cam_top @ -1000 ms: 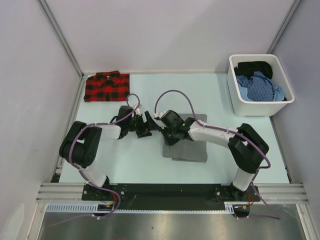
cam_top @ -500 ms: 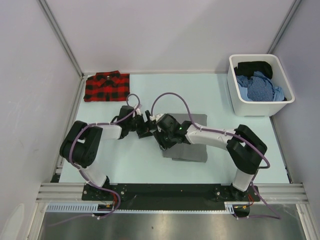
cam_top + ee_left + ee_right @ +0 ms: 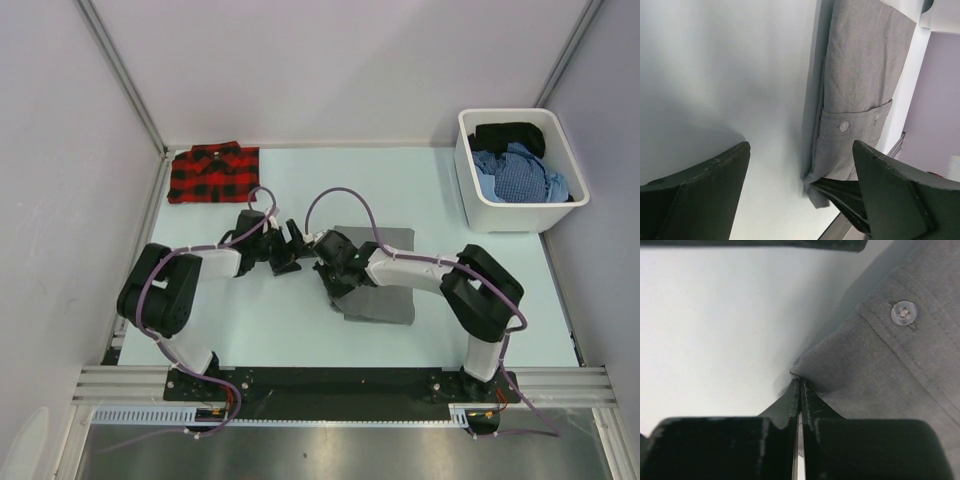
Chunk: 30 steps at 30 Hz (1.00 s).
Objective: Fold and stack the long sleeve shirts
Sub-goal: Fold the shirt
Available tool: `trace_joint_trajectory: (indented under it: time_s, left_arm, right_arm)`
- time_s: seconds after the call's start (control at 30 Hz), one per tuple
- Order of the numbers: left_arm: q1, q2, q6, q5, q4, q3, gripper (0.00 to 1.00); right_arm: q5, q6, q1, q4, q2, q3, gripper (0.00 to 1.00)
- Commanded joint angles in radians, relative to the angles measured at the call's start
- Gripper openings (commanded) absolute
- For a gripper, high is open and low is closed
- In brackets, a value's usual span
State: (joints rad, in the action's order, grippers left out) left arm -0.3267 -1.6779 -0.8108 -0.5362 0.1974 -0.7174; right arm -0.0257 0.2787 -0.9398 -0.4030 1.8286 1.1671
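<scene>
High rear overhead view; both wrist views close, sharing grey shirt (image 3: pixel 865 65) corner

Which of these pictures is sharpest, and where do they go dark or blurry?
Top view: evenly lit and sharp, only faint shadows on the table. Left wrist view: the grey shirt is crisp, the left gripper shows as dark, soft shapes, and a broad shadow crosses the table. Right wrist view: the shirt's weave and button are sharp; the right gripper is nearly black.
</scene>
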Motion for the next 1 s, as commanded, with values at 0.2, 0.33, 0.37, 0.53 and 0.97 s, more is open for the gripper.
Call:
trace_joint_trajectory:
  time_s: [0.2, 0.33, 0.37, 0.53, 0.97]
  left_arm:
    - [-0.115, -0.085, -0.057, 0.018, 0.030, -0.074, 0.91]
    - [-0.153, -0.127, -0.079, 0.021, 0.039, -0.097, 0.90]
    - [-0.159, -0.147, -0.082, 0.019, 0.040, -0.103, 0.90]
    - [-0.202, -0.187, -0.103, 0.019, 0.083, -0.119, 0.90]
    - [-0.230, -0.258, -0.142, 0.004, 0.128, -0.160, 0.64]
  right_arm:
    - [0.006, -0.041, 0.047, -0.011, -0.201, -0.038, 0.00]
    - [0.004, -0.039, 0.075, -0.030, -0.218, -0.041, 0.00]
    - [0.004, -0.039, 0.081, -0.036, -0.222, -0.044, 0.00]
    - [0.006, -0.052, 0.108, -0.040, -0.242, -0.057, 0.00]
    - [0.017, -0.049, 0.116, -0.027, -0.250, -0.069, 0.02]
